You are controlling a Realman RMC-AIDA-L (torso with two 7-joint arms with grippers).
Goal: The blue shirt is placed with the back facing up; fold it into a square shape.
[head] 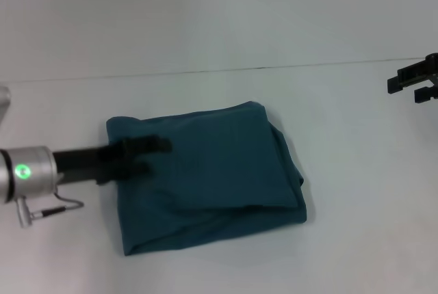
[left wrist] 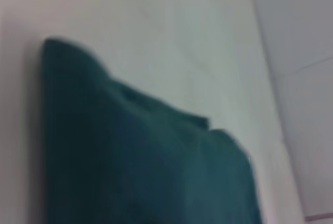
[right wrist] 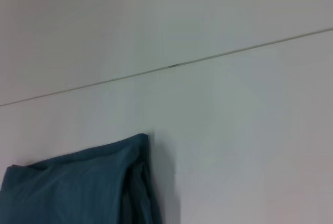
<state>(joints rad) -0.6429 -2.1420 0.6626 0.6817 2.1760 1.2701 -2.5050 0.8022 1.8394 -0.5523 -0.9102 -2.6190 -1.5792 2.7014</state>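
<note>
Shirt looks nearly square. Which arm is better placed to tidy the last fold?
Left, probably. The left tool is over the blue shirt, near its left edge. The right tool sits far off at the table's right side, well clear of the cloth.

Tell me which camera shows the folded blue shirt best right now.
Head view: the whole blue shirt shows, with the left tool over it. Left wrist shows a blurred near edge; right wrist only part of the shirt.

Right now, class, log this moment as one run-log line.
blue shirt: folded, roughly square, on white table | left gripper: over shirt's left part | right gripper: away at right, off shirt
</note>
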